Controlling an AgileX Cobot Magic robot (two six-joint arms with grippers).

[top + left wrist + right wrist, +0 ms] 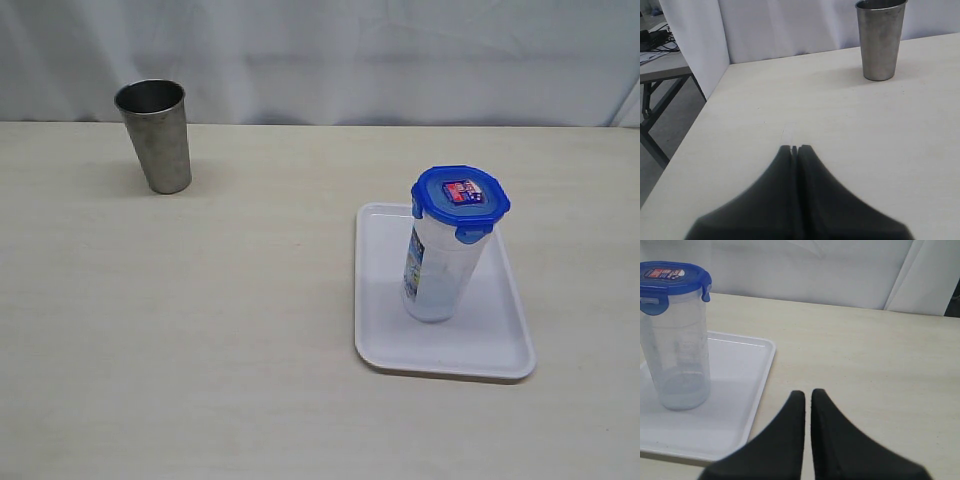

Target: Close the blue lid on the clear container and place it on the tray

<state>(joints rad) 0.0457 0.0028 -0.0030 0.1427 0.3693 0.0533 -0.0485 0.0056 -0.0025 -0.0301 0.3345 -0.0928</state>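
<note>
While left end effector (794, 149), right end effector (808, 393) closed empty, clear container (440, 272) stands inside tray (380, 310) rim

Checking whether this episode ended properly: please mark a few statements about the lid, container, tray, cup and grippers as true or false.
1. The blue lid sits on top of the clear container. True.
2. The clear container lies on its side. False: it stands upright on the white tray.
3. The steel cup stands on the white tray. False: it stands on the bare table, well apart from the tray.
4. The left gripper and the right gripper are both shut and hold nothing. True.
</note>
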